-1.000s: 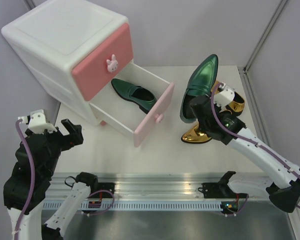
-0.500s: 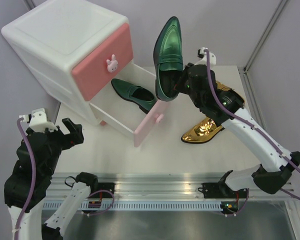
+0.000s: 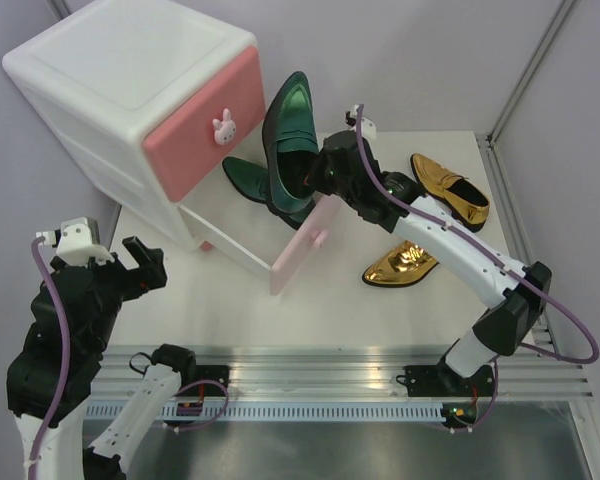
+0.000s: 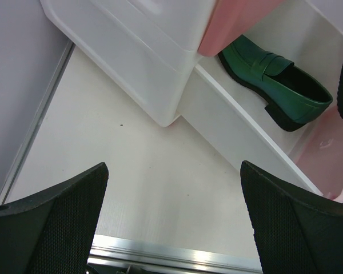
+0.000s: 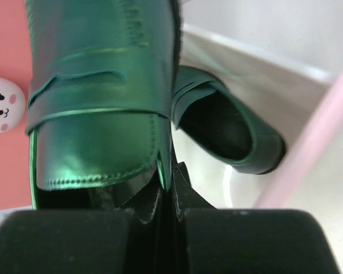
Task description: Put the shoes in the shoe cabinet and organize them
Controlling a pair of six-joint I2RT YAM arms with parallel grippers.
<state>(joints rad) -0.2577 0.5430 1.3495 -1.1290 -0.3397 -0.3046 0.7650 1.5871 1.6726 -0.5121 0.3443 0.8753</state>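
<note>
My right gripper [image 3: 318, 178] is shut on the side wall of a glossy green loafer [image 3: 287, 130], held toe-up over the open lower drawer [image 3: 302, 240] of the white and pink shoe cabinet [image 3: 130, 90]. In the right wrist view the gripper [image 5: 171, 188] pinches that shoe [image 5: 97, 85] at its opening. The other green loafer [image 3: 242, 176] lies in the drawer; it also shows in the left wrist view [image 4: 274, 85] and the right wrist view [image 5: 228, 131]. Two gold loafers [image 3: 448, 185] [image 3: 400, 264] lie on the table at right. My left gripper [image 3: 130, 265] is open and empty at the near left.
The upper drawer with its bunny knob [image 3: 223, 126] is shut. The pale pink front of the lower drawer sticks out toward the table's middle. A metal rail [image 3: 310, 365] runs along the near edge. Grey walls close in the back and sides.
My right arm has carried the green loafer leftward from above the gold shoes to over the open lower drawer. The left arm has not moved.
</note>
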